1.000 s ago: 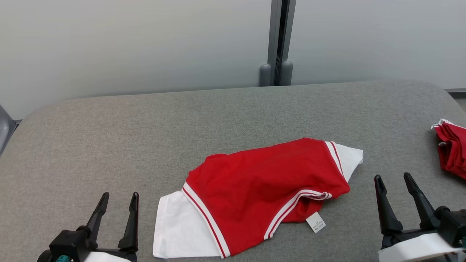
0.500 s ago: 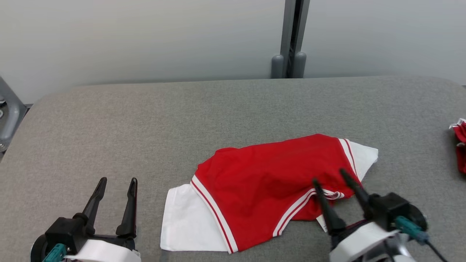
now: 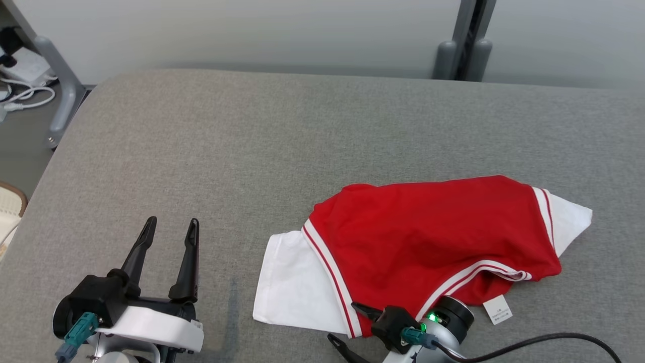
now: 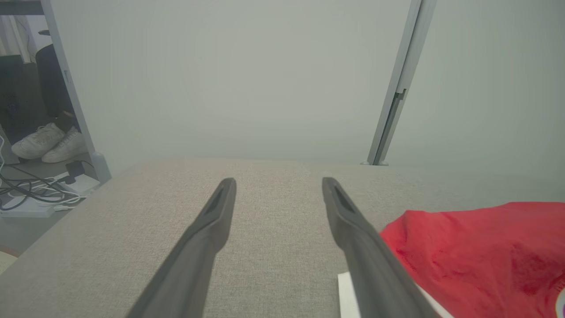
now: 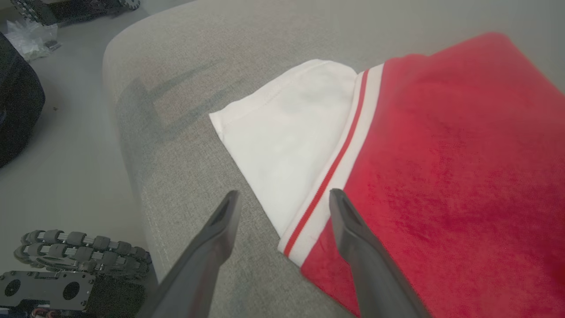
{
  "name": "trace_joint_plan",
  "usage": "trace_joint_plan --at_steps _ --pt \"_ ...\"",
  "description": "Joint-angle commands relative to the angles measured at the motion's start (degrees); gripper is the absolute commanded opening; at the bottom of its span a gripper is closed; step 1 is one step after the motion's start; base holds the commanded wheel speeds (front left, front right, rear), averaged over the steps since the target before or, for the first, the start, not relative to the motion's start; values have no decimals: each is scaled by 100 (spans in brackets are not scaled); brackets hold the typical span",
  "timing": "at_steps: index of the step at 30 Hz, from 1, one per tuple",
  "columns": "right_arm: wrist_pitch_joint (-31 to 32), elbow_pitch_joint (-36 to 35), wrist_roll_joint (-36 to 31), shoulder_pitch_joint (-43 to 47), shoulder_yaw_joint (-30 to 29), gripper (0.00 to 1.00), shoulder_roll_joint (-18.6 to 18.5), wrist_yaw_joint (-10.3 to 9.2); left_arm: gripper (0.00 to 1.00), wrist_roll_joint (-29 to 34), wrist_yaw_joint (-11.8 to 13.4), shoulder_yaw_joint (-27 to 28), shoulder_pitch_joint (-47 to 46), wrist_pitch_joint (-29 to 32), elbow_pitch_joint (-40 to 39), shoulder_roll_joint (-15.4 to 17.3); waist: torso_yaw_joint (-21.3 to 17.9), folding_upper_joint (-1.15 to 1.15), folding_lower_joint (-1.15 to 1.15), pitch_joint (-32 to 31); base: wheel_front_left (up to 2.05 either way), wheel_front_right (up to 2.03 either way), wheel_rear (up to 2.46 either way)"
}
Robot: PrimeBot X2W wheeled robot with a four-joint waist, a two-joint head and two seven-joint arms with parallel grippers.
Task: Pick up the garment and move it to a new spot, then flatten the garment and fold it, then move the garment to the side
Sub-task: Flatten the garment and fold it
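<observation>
The jaws of the right gripper (image 5: 283, 194) stand wide apart with nothing between them, poised just above the near edge of the garment (image 3: 428, 232). In the right wrist view one finger hangs over the bare grey cloth of the table (image 3: 227, 126) and the other over the red body, so the red-and-white striped band (image 5: 348, 145) lies between them. The jaws of the left gripper (image 3: 172, 222) are equally wide and empty, over bare table well to the left of the garment.

The garment lies rumpled but fairly flat on the right of the table's near half. It has a red body, a white panel (image 3: 292, 282) sticking out at its left end, another white tip at its far right, and a small label (image 3: 498, 309) by its near edge.

It looks like a thin knit: light, limp, with no stiffness of its own. It will probably sag from whatever point is pinched, and a shallow pinch may bring up the top layer alone. The banded seam looks the thickest and firmest place, so a hold there that catches both layers at the near edge seems safest. Lifted by one corner, the rest would likely trail and drag on the table's cloth, which looks grippy rather than slick. A second hold at the white panel would help keep it spread.
</observation>
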Motion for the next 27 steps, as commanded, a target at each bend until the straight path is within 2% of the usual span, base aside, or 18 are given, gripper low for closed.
trace_joint_plan --at_steps 1,8,10,13,14,19,27 --pt "-85 260 36 -242 212 100 -34 -4 100 -29 -35 1 -138 -51 55 -20 103 0 0 128 0 0 0" --pt "-139 1256 98 -812 806 100 136 -4 100 -35 -103 8 -283 -125 210 -91 140 0 0 261 0 0 0" --pt "108 1712 195 -906 979 100 197 -3 100 -35 -131 -6 -310 -141 263 -123 143 0 0 289 0 0 0" --pt "249 2135 490 -1007 1199 4 273 -4 100 -18 -182 -10 -382 -164 342 -156 158 0 0 316 0 0 0" --pt "226 2187 610 -1063 1246 0 298 -3 100 -21 -196 -2 -392 -172 365 -170 157 0 0 319 0 0 0" --pt "-235 2010 1008 -1495 1231 0 392 -6 100 -8 -242 70 -363 -195 461 -217 114 0 0 299 0 0 0" --pt "-689 897 1257 -2484 1157 0 296 -4 100 55 -227 207 -255 -212 538 -253 -61 0 0 176 0 0 0"
